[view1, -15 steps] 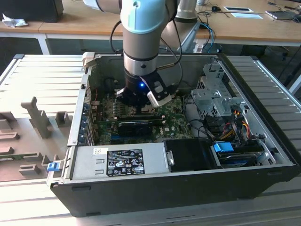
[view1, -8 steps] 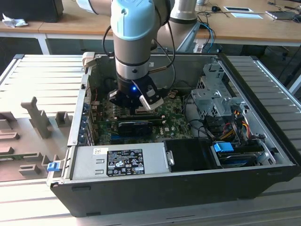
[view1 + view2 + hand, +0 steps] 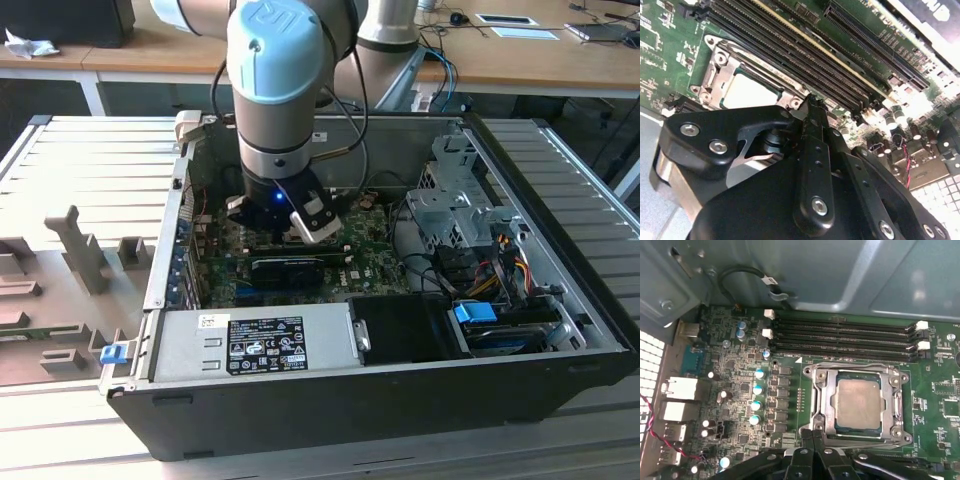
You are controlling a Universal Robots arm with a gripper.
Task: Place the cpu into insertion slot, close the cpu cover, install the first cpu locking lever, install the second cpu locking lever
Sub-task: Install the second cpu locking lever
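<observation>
Inside an open computer case on a ribbed metal bench, a robot arm reaches down over the green circuit board, its gripper hanging just beside the insertion slot. In the first wrist view the cpu lies flat in the slot, its pale metal face showing through the square window of the cpu cover, which appears to lie down over it. The fingers are drawn together to a narrow tip and hold nothing; they sit at the edge of the slot's silver frame, near its corner. The second wrist view shows the same narrow fingertip poised beside the slot, next to the long black memory slots. Judged from this, chip and cover are already dealt with and the work in hand is a locking lever; whether either lever is latched cannot be told. A lever move calls for a firm push down and sideways under its catch, with the tip kept on the thin wire so that it does not slip onto the board
</observation>
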